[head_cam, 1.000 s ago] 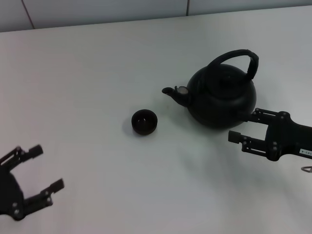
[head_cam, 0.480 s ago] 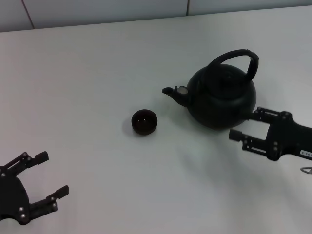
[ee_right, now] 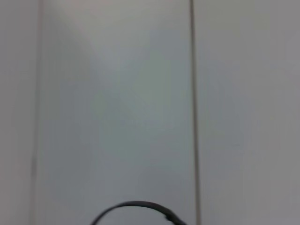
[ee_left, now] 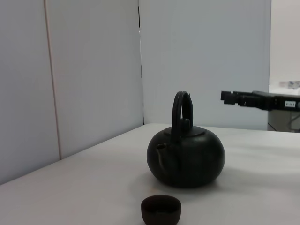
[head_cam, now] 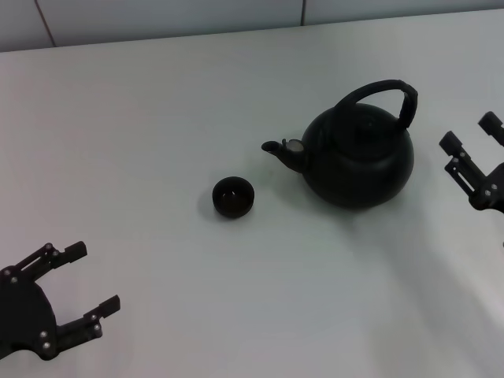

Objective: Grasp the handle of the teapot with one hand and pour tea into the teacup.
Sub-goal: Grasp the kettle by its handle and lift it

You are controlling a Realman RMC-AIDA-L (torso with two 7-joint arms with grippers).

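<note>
Teacup (head_cam: pixel 233 197) left of teapot (head_cam: pixel 358 157), near spout, apparently apart.

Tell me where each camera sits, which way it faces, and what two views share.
Head view: above, looking down at the table, teapot, teacup; left gripper and right gripper both open.
Left wrist view: low, level across the table; teacup in front of teapot, right gripper beyond.
Right wrist view: faces wall panels; only the handle arc shows.
Head and left wrist share teapot, teacup, right gripper.
</note>
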